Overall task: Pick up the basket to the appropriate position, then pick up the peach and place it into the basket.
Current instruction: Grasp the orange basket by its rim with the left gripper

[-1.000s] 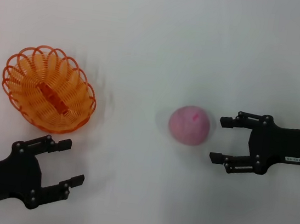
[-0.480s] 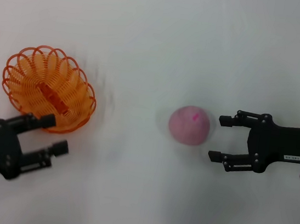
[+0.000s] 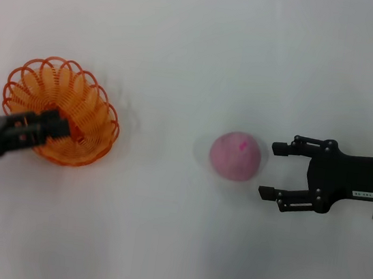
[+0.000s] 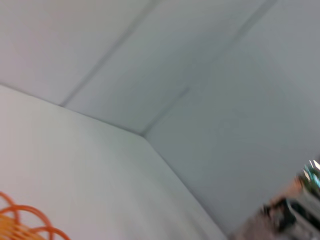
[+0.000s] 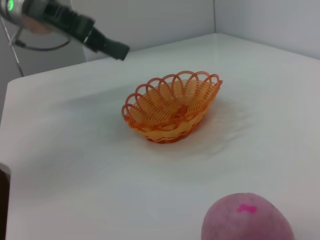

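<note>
The oval orange basket of looped plastic wire [image 3: 61, 110] sits on the white tabletop [image 3: 197, 58] toward its left edge, upright, scalloped rim up, with a flat orange strip along its base. In the right wrist view the same basket [image 5: 171, 106] stands alone on the bare surface, and a few of its orange loops [image 4: 20, 225] show at the edge of the left wrist view.

The left gripper [image 3: 54, 126] reaches in from the left edge of the tabletop and hangs over the near-left part of the basket; the right wrist view shows it [image 5: 107, 46] raised above and beyond the basket, clear of the rim. Whether its fingers are apart or together I cannot tell.

The round pale pink peach with a small darker pink mark [image 3: 236, 156] lies well apart from the basket, right of the tabletop's middle. It fills the near corner of the right wrist view [image 5: 247, 217].

The right gripper [image 3: 270, 170] comes in from the right edge, just beside the peach, its black fingers [image 3: 283, 149] spread wide and facing the fruit without touching it.
</note>
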Available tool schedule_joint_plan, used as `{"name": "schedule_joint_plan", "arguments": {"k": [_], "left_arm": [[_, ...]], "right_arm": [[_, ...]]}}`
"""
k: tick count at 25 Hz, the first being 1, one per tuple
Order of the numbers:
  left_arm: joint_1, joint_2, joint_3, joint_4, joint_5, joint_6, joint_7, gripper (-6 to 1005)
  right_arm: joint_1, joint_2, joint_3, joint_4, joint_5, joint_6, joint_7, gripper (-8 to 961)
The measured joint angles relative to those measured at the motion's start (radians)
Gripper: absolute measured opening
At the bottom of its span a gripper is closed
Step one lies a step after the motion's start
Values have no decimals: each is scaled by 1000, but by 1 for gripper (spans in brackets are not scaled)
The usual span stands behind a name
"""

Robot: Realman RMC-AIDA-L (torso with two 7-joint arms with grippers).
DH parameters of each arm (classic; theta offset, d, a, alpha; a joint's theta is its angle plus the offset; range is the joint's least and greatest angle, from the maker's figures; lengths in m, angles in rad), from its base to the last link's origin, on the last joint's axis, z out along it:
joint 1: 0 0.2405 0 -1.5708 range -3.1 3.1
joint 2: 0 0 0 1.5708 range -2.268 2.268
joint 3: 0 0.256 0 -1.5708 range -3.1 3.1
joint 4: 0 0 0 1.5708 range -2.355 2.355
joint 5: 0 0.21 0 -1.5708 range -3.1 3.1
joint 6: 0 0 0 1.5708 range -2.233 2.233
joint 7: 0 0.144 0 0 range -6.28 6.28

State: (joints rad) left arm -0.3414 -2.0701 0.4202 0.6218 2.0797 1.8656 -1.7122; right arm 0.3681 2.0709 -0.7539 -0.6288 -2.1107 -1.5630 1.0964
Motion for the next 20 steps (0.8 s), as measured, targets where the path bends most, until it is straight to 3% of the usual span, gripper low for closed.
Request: {"name": "schedule_joint_plan", "arguments": {"k": [8, 20], "left_arm": [[-24, 17, -70, 78, 4, -119, -205, 716], [-35, -12, 142, 312, 73, -401, -255, 716]], "right_arm": [[0, 0, 3, 3, 0, -1, 0, 898], [9, 1, -1, 5, 0, 0, 0, 899]]}}
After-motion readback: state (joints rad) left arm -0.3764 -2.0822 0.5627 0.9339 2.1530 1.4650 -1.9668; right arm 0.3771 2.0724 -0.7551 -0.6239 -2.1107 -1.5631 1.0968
